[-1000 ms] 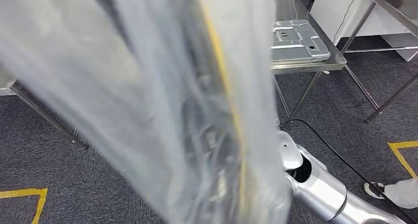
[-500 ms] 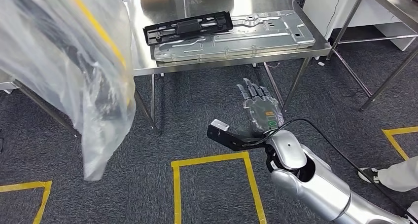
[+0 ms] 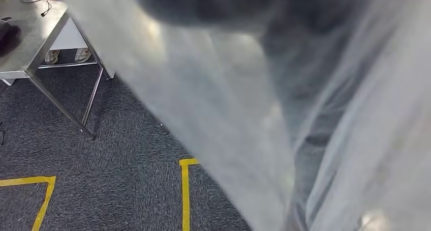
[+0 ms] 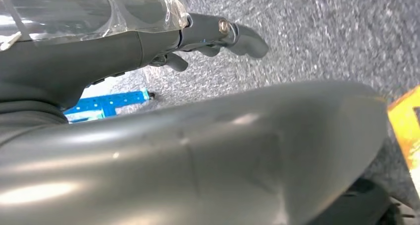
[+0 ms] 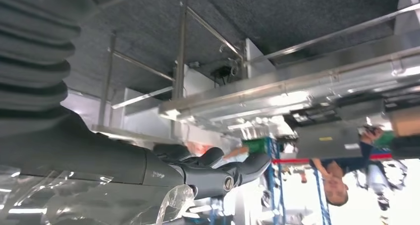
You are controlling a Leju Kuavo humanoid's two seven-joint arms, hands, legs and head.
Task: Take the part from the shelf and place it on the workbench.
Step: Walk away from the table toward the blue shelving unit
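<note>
Steel desk point(image 3: 31, 47) is standing far left of head view, its legs on grey carpet, yellow floor tape point(image 3: 185, 190) just in front. Bagged part point(image 3: 305, 114) is hanging blurred across middle and right, hiding the way ahead.

Left hand point(image 4: 148, 41): grip cannot be told, fingers point(image 4: 233, 32) are pointing over carpet. Right hand point(image 5: 198, 170) is holding nothing, fingers loosely apart.

Advice: be carrying bag low and steady, off the camera; be minding desk legs and person point(image 5: 341, 180) standing near.
</note>
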